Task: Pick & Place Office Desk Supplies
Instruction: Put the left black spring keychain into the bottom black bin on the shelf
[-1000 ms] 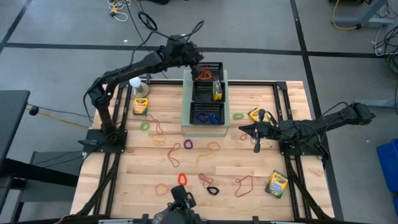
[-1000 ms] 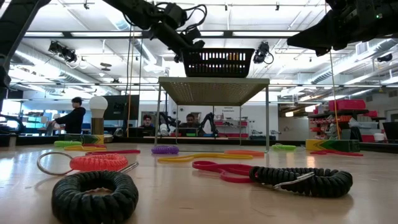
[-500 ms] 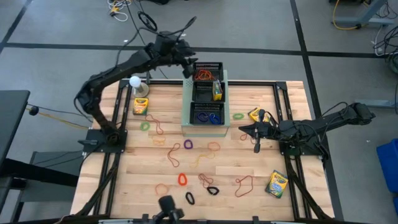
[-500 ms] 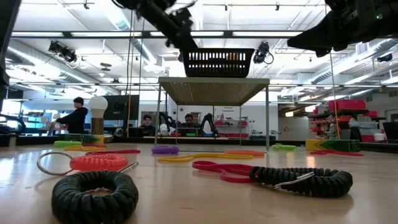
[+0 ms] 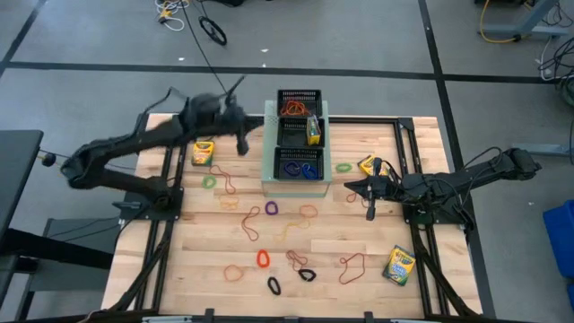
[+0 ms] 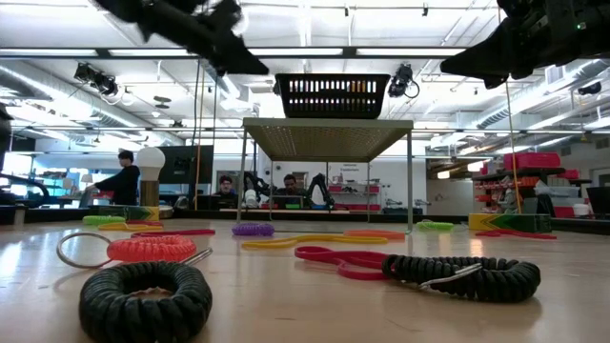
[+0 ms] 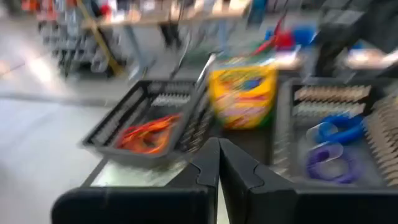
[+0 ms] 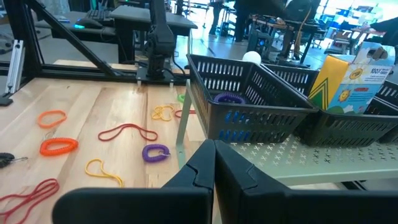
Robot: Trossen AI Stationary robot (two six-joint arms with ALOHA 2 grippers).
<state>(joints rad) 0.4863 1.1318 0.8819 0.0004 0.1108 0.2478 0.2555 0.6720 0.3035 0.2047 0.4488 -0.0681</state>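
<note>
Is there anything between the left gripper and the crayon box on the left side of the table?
Nothing visible does. The left gripper hangs beside the crayon box, and only bare table shows between them.

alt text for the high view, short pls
Overhead view of a wooden table scattered with coloured rubber-band loops. A pale-green perforated shelf at the back carries three black mesh trays. The left gripper hangs beside the shelf; the right gripper waits shut at the other side.
</note>
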